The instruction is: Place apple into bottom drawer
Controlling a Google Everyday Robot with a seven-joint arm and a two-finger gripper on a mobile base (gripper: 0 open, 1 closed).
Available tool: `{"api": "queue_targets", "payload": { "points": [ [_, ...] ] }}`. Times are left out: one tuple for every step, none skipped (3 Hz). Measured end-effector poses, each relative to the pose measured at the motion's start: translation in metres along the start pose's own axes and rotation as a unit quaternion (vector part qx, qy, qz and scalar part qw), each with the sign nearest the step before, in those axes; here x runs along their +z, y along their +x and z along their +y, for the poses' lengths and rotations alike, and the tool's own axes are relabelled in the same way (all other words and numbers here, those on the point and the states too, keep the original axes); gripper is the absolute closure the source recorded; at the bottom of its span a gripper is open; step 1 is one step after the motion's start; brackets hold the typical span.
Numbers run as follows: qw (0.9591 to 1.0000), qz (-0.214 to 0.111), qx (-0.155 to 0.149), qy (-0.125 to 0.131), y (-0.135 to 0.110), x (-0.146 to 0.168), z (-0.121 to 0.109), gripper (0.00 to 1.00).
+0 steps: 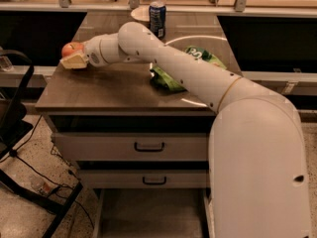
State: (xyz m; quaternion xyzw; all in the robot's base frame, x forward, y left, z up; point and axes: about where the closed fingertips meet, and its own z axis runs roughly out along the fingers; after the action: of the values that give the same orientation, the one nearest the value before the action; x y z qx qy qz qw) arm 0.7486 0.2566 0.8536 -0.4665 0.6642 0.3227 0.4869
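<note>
Currently the white arm's tan-tipped gripper (74, 61) sits at the far left edge of the brown wooden countertop (114, 88), close against the small round red-orange apple (72, 48), presumably to take it down to the seemingly pulled-out grey bottom drawer (148, 214); spread or pinching, cannot tell.

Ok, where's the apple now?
In the camera view, the apple is at the left edge of the cabinet top, against the gripper, well left of the green bag.

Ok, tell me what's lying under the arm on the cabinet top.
A green snack bag; the arm covers its middle. The gripper is at the left edge, by the apple.
</note>
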Motion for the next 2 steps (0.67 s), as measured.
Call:
{"api": "queue_targets", "payload": {
  "points": [
    [1.0, 0.0, 0.0, -0.003, 0.0006, 0.0032, 0.0027, 1.0],
    [1.0, -0.002, -0.002, -0.005, -0.0021, 0.0019, 0.0041, 1.0]
  ]
}}
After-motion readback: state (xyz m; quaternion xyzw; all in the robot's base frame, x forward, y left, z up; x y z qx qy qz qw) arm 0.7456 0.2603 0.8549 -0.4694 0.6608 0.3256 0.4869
